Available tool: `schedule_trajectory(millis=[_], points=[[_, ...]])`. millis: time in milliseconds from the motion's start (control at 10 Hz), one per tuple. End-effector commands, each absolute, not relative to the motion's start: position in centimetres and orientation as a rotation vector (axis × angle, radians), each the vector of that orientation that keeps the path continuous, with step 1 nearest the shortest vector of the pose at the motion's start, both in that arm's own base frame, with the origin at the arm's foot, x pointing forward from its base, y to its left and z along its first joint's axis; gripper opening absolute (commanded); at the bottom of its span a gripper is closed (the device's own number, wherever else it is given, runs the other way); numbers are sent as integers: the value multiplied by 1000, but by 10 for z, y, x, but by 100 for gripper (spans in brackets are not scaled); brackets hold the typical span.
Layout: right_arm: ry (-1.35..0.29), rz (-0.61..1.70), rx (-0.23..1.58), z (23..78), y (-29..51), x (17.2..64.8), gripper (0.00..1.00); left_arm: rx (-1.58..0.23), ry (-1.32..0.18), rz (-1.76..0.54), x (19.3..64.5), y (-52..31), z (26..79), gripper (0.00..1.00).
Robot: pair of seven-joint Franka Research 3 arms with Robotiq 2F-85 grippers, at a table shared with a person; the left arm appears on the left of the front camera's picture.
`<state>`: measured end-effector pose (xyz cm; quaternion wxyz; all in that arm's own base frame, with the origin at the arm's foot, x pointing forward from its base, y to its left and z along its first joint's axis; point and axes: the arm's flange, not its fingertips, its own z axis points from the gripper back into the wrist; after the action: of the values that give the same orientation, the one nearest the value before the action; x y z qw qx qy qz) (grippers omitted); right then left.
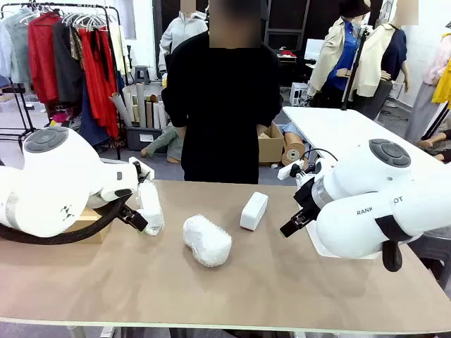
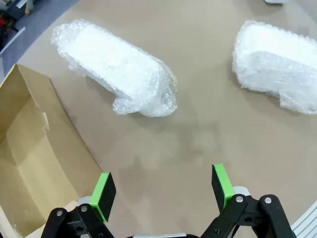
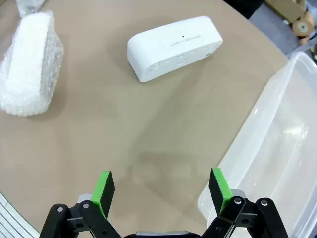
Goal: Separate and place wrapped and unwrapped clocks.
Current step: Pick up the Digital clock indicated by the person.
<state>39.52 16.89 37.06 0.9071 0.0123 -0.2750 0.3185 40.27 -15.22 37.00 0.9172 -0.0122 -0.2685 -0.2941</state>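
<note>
The fat oval bundle of lumpy white bubble wrap (image 1: 207,241) lay on its side near the middle of the matte brown table (image 1: 282,289). Its film was wrinkled and shiny, and what was inside could not be made out. To the robot's left of it, a little apart, the slimmer roll of the same bubble wrap (image 1: 151,207) rested on the table. One of its ends was a loose, crumpled tail of film. In the front view its lower part was partly covered by the left arm.

The bare small white clock (image 1: 254,210), a smooth rounded rectangle of hard plastic, lay on the other side of the oval bundle, towards the far edge. It carried a line of grey print that was too small to read.

The left gripper (image 2: 163,186) hung above the bare table just beside the slim roll, with its green pads wide apart and nothing between them. The right gripper (image 3: 161,186) hovered near the clock, also spread wide and empty.

The brown cardboard box (image 2: 34,148) stood open by the left gripper, cut off by the picture's edge. The clear plastic tub (image 3: 267,148) with rounded corners stood by the right gripper, mostly hidden behind the right arm in the front view. A person in a black top (image 1: 222,105) stood at the far side.
</note>
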Motion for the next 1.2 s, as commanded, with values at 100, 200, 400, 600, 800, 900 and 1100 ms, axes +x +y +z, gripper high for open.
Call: schedule_trajectory(millis=[100, 200, 400, 600, 800, 900, 1100], points=[[-568, 658, 25, 371, 169, 395, 100, -25, -553, -605, 403, -152, 370, 100], [-568, 658, 25, 371, 169, 395, 100, -25, -553, -605, 403, -152, 370, 100], [-568, 658, 25, 371, 169, 395, 100, -25, -553, -605, 403, -152, 370, 100], [-568, 658, 25, 371, 169, 395, 100, -25, -553, -605, 403, -152, 370, 100], [-568, 658, 25, 371, 169, 395, 100, -25, -553, -605, 403, -152, 370, 100], [-568, 658, 25, 371, 169, 395, 100, -25, -553, -605, 403, -152, 370, 100], [-568, 658, 25, 371, 169, 395, 100, -25, -553, -605, 403, -152, 370, 100]])
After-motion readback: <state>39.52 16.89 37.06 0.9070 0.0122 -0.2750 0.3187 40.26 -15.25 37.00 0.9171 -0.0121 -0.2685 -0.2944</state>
